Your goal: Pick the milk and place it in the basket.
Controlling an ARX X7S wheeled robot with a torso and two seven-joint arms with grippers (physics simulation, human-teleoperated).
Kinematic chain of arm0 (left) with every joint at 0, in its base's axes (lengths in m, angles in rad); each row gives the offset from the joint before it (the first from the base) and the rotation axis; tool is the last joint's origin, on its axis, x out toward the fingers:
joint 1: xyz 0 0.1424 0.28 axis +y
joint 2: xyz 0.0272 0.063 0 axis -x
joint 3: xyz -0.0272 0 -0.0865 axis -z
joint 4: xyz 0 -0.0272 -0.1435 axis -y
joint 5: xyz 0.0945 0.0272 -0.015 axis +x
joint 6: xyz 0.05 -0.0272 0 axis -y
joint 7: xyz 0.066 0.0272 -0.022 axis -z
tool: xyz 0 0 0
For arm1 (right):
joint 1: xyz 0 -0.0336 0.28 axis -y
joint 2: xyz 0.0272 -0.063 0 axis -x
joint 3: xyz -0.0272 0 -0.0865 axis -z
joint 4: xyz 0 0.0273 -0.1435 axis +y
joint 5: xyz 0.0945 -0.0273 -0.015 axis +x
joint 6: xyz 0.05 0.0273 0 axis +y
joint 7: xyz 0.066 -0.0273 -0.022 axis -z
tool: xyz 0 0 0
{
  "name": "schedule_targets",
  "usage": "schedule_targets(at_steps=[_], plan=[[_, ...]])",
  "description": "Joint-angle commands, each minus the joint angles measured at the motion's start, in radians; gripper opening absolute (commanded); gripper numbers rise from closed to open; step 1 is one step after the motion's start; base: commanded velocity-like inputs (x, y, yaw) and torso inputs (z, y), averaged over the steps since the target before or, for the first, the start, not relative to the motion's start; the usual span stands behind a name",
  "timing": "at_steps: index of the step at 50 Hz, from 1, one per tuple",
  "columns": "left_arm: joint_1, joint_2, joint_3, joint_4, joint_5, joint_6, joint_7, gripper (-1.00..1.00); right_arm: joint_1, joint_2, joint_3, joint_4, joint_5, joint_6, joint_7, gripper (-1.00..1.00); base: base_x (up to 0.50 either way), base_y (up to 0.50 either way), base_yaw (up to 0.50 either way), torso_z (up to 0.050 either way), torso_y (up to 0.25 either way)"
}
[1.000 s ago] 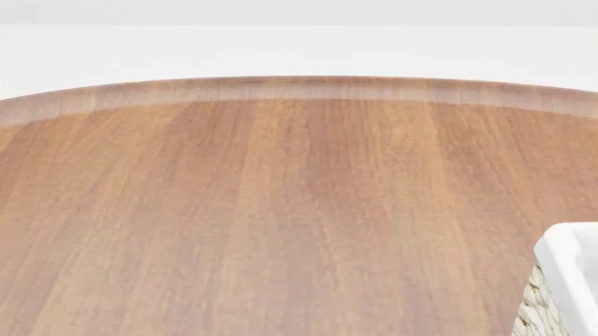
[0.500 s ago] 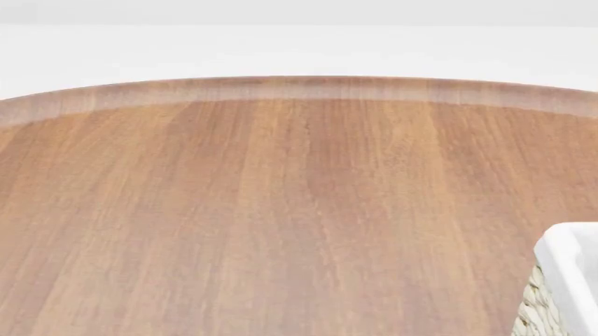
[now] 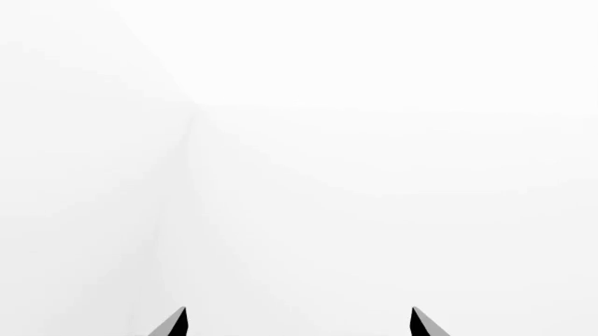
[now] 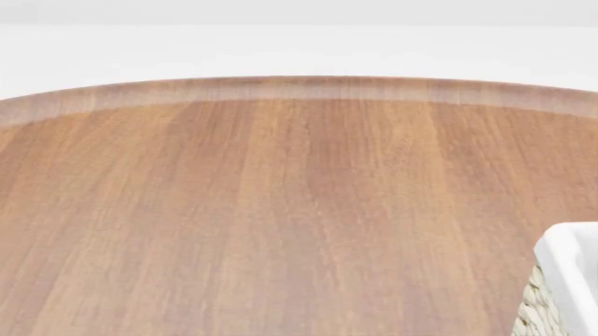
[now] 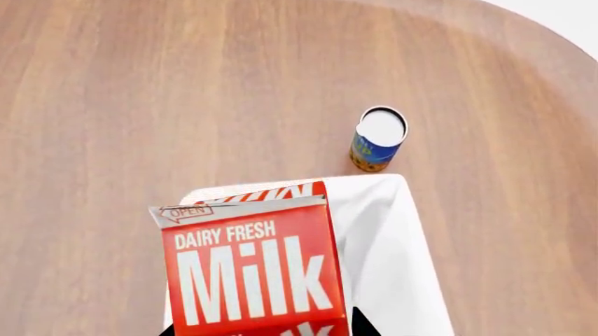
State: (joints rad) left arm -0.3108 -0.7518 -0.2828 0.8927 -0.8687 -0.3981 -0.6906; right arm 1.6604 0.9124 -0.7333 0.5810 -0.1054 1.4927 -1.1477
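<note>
Right wrist view showed the milk (image 5: 251,269) filling the lower centre of the frame, its red face reading "DAIRY FRESH Milk" in white and its folded gable ridge turned toward the camera. Two dark tips of the right end effector (image 5: 260,329) flanked the carton at the bottom edge, one on each side, so this end effector was clamped on the milk and held it in the air. Directly behind the carton lay the white cloth liner of the basket (image 5: 393,238), its pale surface running from the middle of the frame to the lower right, so the milk hung above the basket's opening. Just beyond the liner's far corner, in the upper right of centre, a small can (image 5: 377,138) with a white lid and a blue-and-yellow side stood upright on the wooden counter (image 5: 140,105), near the basket but apart from it. In the head view the brown counter (image 4: 280,210) spread across nearly the whole frame with its curved far edge near the top, and only a corner of the basket (image 4: 565,280), white liner over woven wicker, entered at the lower right. The left wrist view showed the left end effector (image 3: 299,323) as two dark fingertips spread wide apart at the bottom edge, with nothing between them against a plain white background.
</note>
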Motion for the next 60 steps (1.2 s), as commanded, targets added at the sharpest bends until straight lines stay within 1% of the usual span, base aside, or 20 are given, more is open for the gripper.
schedule_targets(at_steps=[1,7,18,26,35,48,51,55,60], plan=[[0.002,0.018,-0.019,0.003,0.028,-0.013,0.022,1.0,0.001,-0.014,0.047,-0.027,-0.006,0.0,-0.009,-1.0,0.0,0.0,0.0,0.0,0.0],[0.009,0.012,-0.016,0.008,0.041,-0.012,0.025,1.0,0.003,-0.013,0.038,-0.035,-0.002,0.009,-0.019,-1.0,0.0,0.0,0.0,0.0,-0.021],[0.006,0.012,-0.015,0.01,0.038,-0.007,0.024,1.0,-0.001,-0.004,0.026,-0.046,0.001,0.019,-0.028,-1.0,0.0,0.0,0.0,0.0,-0.226],[0.006,0.017,-0.02,0.006,0.028,0.001,0.024,1.0,0.01,0.007,0.02,-0.047,-0.004,0.02,-0.026,-1.0,0.0,0.0,0.0,0.0,0.0],[0.006,0.017,-0.014,0.005,0.034,0.007,0.027,1.0,0.01,0.002,0.053,-0.035,-0.014,0.02,0.008,-1.0,0.0,0.0,0.0,0.0,0.0],[0.014,0.014,-0.016,0.006,0.047,0.014,0.03,1.0,-0.021,0.036,0.044,-0.097,-0.01,0.07,-0.017,-1.0,0.0,0.0,0.0,0.0,0.001],[0.019,0.006,-0.005,0.012,0.07,0.011,0.035,1.0,-0.029,0.04,0.045,-0.104,-0.023,0.076,-0.026,-1.0,0.0,0.0,0.0,0.0,-0.132],[0.026,0.011,-0.022,0.008,0.052,0.019,0.033,1.0,-0.043,0.038,0.058,-0.107,-0.072,0.077,-0.067,-1.0,0.0,0.0,0.0,0.0,-0.233],[0.027,0.01,-0.022,0.009,0.048,0.019,0.031,1.0,-0.067,0.03,0.088,-0.112,-0.163,0.077,-0.133,-1.0,0.0,0.0,0.0,0.0,-0.018]])
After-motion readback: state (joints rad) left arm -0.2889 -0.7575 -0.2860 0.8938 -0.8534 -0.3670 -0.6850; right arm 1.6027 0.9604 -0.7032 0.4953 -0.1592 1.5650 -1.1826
